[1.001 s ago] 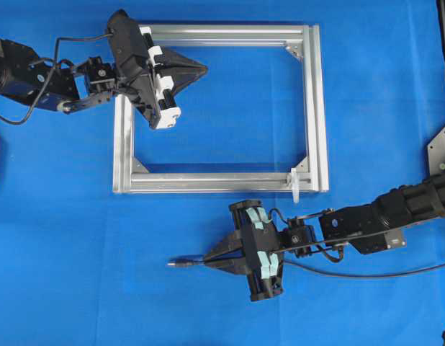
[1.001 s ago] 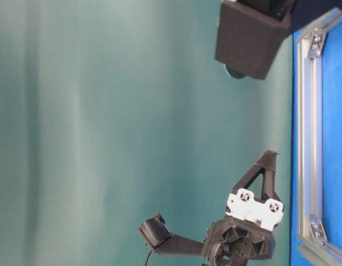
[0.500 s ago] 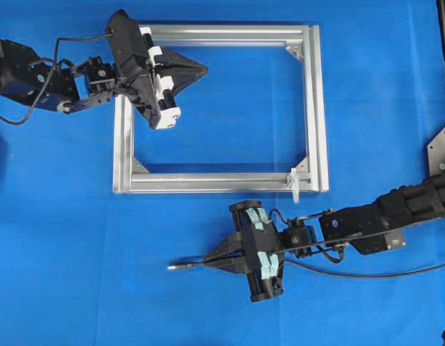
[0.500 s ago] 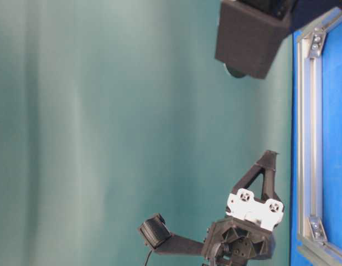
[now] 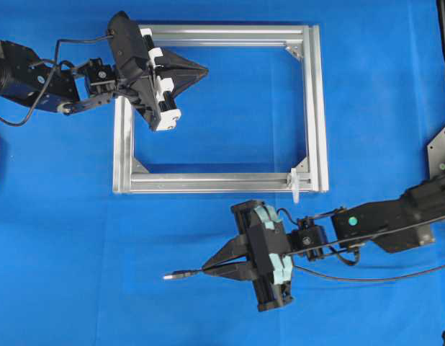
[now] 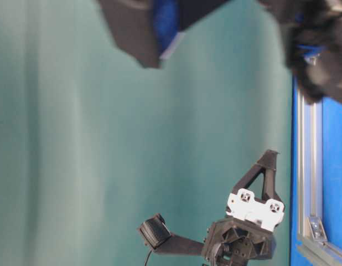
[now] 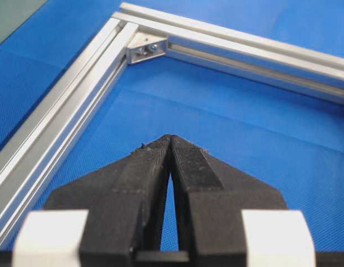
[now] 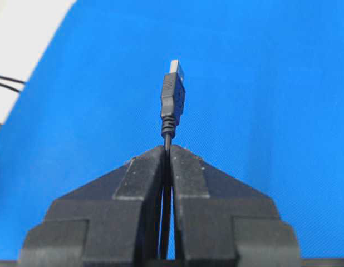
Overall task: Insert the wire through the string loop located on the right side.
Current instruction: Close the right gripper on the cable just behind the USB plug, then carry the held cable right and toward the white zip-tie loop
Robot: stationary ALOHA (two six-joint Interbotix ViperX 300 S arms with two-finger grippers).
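My right gripper [image 5: 207, 269] is shut on the wire [image 5: 352, 277], a thin black cable. Its dark plug with a silvery tip [image 5: 176, 274] sticks out past the fingertips to the left, over the blue mat in front of the frame. In the right wrist view the plug [image 8: 173, 100] stands straight out of the right gripper [image 8: 168, 148]. The string loop [image 5: 295, 183], small and whitish, stands on the frame's front rail near its right corner, well apart from the plug. My left gripper [image 5: 204, 70] hangs shut and empty inside the frame's back left corner; its fingertips [image 7: 170, 138] meet.
The silver aluminium frame [image 5: 312, 108] lies flat on the blue mat. A grey corner bracket [image 7: 145, 48] sits ahead of the left gripper. The wire trails off to the right edge in front of the right arm [image 5: 384, 216]. Open mat lies left of the plug.
My right gripper has moved up, away from the table, and tilted, carrying the plug with it. The left arm has stayed put.
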